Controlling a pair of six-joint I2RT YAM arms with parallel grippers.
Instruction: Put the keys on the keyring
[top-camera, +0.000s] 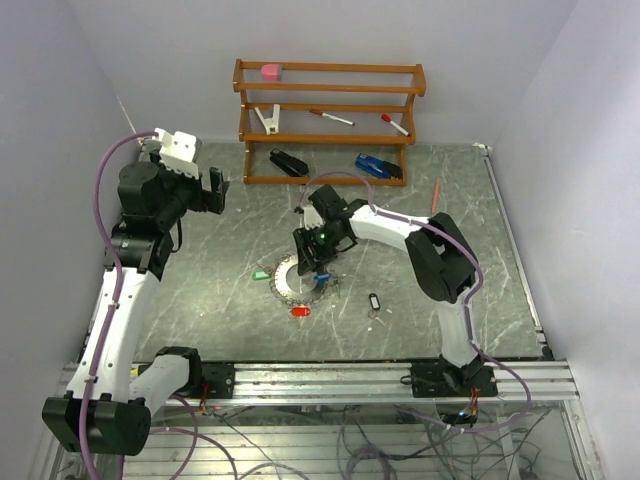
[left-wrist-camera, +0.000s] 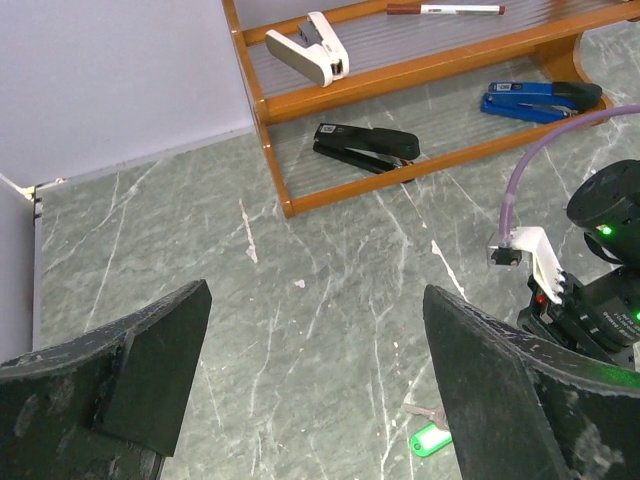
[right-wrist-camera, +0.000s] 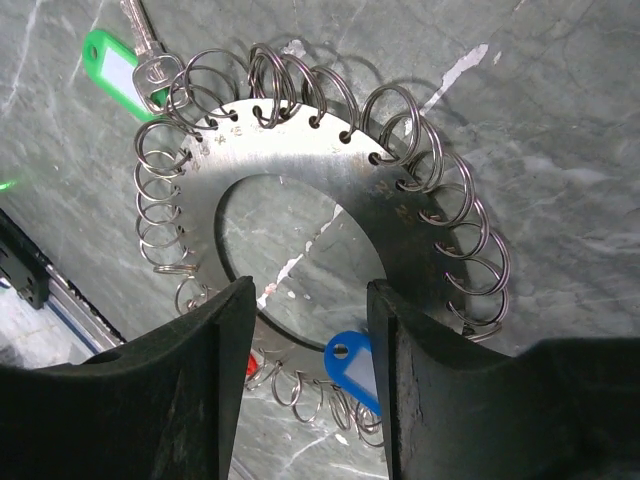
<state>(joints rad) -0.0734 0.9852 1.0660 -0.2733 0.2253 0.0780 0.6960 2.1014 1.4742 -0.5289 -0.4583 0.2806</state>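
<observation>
Right gripper (right-wrist-camera: 310, 300): jaws part-spread, low over the keyring (right-wrist-camera: 300, 140), nothing visibly pinched. The ring lies flat on the surface (top-camera: 220, 290) at mid-table, its rim hung with small wire loops.

Blue-tagged key (right-wrist-camera: 352, 368) sits at the near rim beside the right jaw. Green-tagged key (right-wrist-camera: 115, 65) touches a far loop; cannot tell if it is threaded.

Left gripper (left-wrist-camera: 315, 300): jaws spread wide, empty, raised well off to the left.

Red-tagged key (top-camera: 300, 312) sits at the ring's rim and black-tagged key (top-camera: 374, 300) lies loose nearby.

Judgement: pin the plate first, since it likely skids. Bring each key's hole to a loop's open end at a shallow angle.
</observation>
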